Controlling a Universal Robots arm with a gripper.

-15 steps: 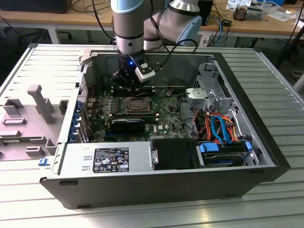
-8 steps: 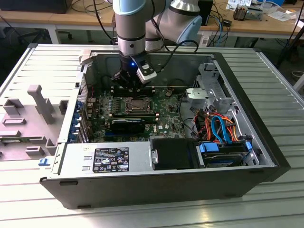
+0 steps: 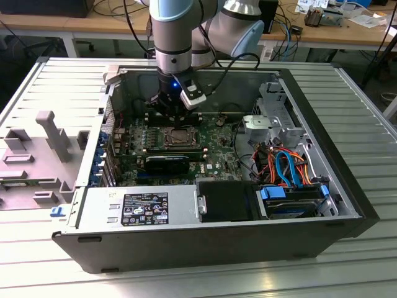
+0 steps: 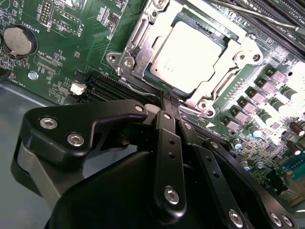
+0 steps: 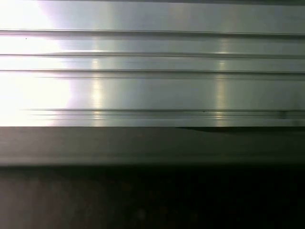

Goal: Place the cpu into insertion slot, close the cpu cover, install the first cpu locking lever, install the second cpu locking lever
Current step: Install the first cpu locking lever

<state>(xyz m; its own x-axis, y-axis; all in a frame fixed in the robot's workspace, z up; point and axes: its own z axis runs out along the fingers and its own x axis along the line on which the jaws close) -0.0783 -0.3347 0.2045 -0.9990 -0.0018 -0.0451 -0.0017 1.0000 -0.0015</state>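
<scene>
Nearest in the exterior view runs the dark side wall of the open computer case (image 3: 205, 245), lying on a ribbed metal table (image 3: 347, 267), with the power supply (image 3: 139, 208) just behind that wall. Farther in, on the green board, sits the insertion slot (image 3: 178, 137), and the arm reaches down so the tool (image 3: 169, 107) hovers at the slot's far edge.

Black linkage crowds the near part of the second wrist view; the tool (image 4: 167, 101) has its fingers (image 4: 165, 129) pressed together, nothing visibly between them, tips right at the rim of the cpu cover (image 4: 143, 36). That cover lies flat, framing the cpu (image 4: 189, 57), already seated in the slot. A thin wire lever (image 4: 252, 12) runs along the socket's far side.

My guess: the chip is light, stiff and fragile, best held by its edges; the levers look springy, so push at their hooked ends.

Bright ribbed metal (image 5: 152, 62) above a dark band is what I make out in the first wrist view.
</scene>
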